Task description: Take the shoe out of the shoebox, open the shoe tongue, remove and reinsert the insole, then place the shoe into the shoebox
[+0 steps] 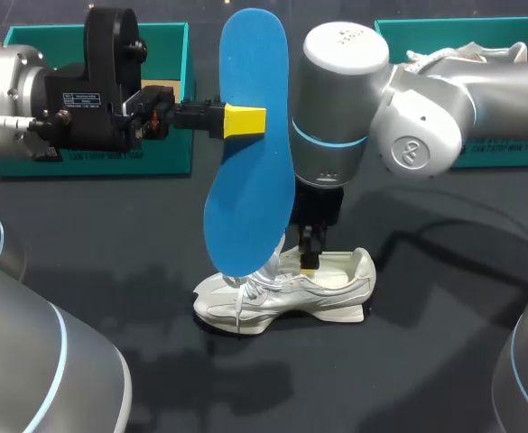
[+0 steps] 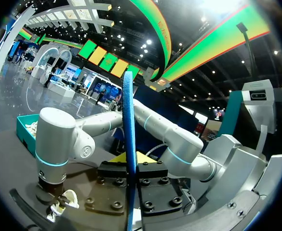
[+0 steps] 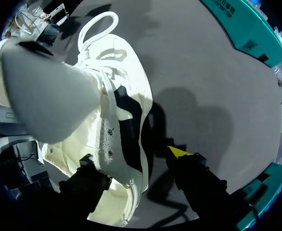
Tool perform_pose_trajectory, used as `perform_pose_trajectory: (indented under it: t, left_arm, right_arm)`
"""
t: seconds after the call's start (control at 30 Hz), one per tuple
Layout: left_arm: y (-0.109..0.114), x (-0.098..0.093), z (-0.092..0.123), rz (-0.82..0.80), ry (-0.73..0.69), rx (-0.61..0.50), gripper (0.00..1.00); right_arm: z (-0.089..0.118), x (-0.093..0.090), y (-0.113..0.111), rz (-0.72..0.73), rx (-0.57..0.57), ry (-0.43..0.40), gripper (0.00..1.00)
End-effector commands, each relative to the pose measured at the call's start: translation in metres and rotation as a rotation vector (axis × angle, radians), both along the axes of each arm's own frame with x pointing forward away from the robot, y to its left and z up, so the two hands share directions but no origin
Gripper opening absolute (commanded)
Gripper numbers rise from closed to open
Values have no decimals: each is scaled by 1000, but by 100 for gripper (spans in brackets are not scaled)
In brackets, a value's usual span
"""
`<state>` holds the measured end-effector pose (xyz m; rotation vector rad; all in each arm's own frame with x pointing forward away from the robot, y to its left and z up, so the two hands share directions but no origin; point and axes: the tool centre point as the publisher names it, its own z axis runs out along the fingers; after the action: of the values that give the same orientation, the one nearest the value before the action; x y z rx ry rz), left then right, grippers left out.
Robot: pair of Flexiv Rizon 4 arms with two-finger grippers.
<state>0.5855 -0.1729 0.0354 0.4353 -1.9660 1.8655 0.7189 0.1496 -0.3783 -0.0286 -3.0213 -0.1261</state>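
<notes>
blue insole [image 1: 250, 144] is hanging upright above the dark table [image 1: 101, 225], broad end down. the left gripper [image 1: 244, 120] is clamping it in its upper half, one yellow-tipped finger pressing on each face.

head view is giving the insole's full flat outline. left wrist view is giving only its thin edge, running straight up between the two finger blocks. that view is also catching the right arm [image 2: 59, 139] standing over the shoe, seen from the side.

white shoe [image 1: 291, 293] is sitting on its sole on the table, outside both boxes. the insole's lower end is overlapping the shoe's laced part in head view; touching or not, cannot tell.

left teal shoebox [image 1: 169, 41] and right teal shoebox [image 1: 399, 36] are standing at the far side of the table. a second white shoe [image 1: 467, 54] is lying in the right one; head view and left wrist view are showing this.

right gripper [image 1: 310, 262] is pointing down at the shoe's opening. right wrist view is showing what head view is hiding:
- its fingers are standing well apart
- the shoe's side wall is lying between them
- the yellow-tipped finger [image 3: 179, 153] is hanging over bare table beside the shoe, with a gap showing
- the other finger [image 3: 90, 175] is inside the shoe's opening
- it is not gripping

that view is also showing the grey tongue [image 3: 49, 96] pulled up and a lace loop [image 3: 98, 24] lying ahead of it.
</notes>
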Motion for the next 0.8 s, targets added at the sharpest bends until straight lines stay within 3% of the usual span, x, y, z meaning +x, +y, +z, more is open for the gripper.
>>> perform_pose_trajectory:
  t: [0.03,0.17,0.23,0.3,0.8]
  left_arm:
    - [-1,0,-1,0,0,-1,0]
    - [-1,0,-1,0,0,-1,0]
    - [-1,0,-1,0,0,-1,0]
    - [-1,0,-1,0,0,-1,0]
    - [-1,0,-1,0,0,-1,0]
  right_arm:
    - [-5,0,7,7,-14,7,49]
    - [-8,-3,8,17,-18,20,46]
    - [-9,-4,9,20,-24,28,29]
    - [-10,-5,9,23,-28,32,0]
    - [6,-18,3,29,-47,52,0]
